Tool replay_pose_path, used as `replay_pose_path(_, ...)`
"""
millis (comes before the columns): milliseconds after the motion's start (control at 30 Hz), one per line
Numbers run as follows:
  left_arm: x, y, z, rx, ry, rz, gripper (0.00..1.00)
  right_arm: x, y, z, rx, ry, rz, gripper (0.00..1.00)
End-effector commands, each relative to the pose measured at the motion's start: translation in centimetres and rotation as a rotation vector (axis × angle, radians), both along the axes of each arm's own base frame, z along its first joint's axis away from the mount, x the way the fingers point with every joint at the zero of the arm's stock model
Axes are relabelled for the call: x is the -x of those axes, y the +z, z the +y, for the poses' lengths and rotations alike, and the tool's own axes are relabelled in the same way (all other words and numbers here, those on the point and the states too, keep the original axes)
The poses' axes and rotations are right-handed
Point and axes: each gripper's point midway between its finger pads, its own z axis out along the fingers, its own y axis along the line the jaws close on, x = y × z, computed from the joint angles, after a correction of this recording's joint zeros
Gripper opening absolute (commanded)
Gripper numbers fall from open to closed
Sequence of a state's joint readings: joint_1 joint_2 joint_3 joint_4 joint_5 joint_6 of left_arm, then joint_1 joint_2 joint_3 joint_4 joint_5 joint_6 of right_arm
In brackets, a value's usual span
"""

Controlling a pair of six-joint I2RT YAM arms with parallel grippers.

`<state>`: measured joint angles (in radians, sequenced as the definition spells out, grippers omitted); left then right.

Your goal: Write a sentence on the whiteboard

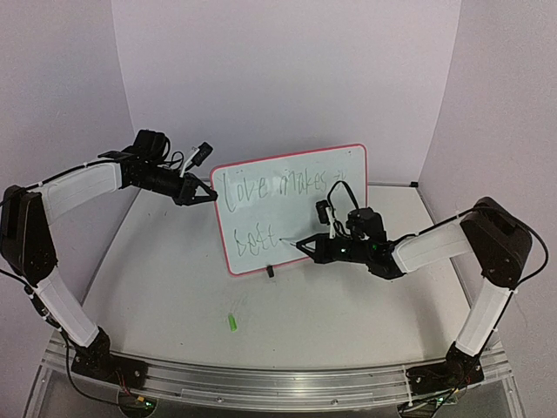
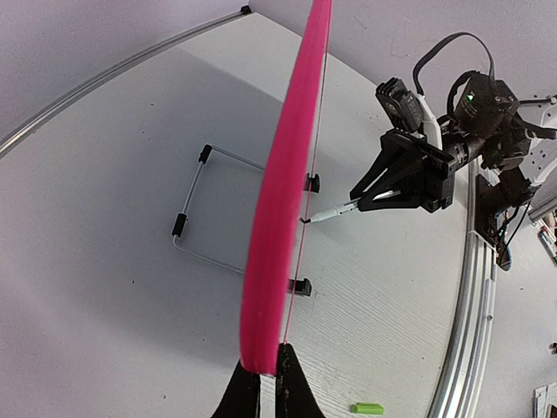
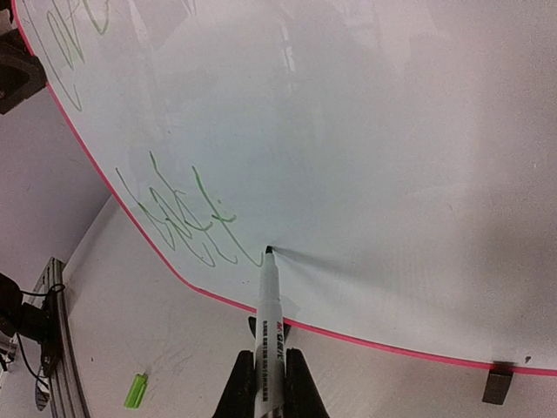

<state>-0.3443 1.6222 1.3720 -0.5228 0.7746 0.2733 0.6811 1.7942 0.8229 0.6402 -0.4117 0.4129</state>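
Upright near the middle of the table (image 1: 174, 287), the whiteboard (image 1: 300, 213) is seen standing on its two black feet (image 2: 312, 182). A thin wire stand (image 2: 196, 213) is laid flat on the table at its back side. The board's left edge is clamped by the left gripper (image 1: 211, 197). In the left wrist view both fingers are pressed against the pink rim from either side, so the board is firmly gripped.

The right gripper (image 3: 265, 355) is clenched around the barrel of a marker (image 3: 268, 305), which is held between its two fingers with the tip pointed at the board. The tip is placed against the white surface in the lower left part of the board, just to the right of the last written letter.

The sentence (image 1: 278, 185) is laid out in thin green strokes in two lines. The upper line is spread across the top of the board and can be read roughly as "Love makes it". The lower line is set at the left, and about "bett" can be made out in it.

A small green piece (image 1: 232, 321) is seen lying on the table in front of the board, well apart from both arms and from the feet.
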Motion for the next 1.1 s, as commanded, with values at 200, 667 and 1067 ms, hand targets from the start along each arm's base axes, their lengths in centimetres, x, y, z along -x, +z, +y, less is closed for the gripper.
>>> replay_pose_path(200, 1.1, -1.0, -0.5, -0.041, -0.03, 0.017, 0.0, -1.4, 3.4, -1.3, -0.041, -0.074, -0.083, 0.0)
replay_pose_path(667, 1.1, -1.2, -0.5, -0.043, -0.03, 0.021, 0.0, -1.8, 3.2, 0.6, -0.062, 0.013, -0.062, 0.0)
replay_pose_path(1067, 1.1, -1.2, -0.5, -0.043, -0.03, 0.021, 0.0, -1.2, 0.5, 0.2, -0.03, 0.007, -0.002, 0.0)
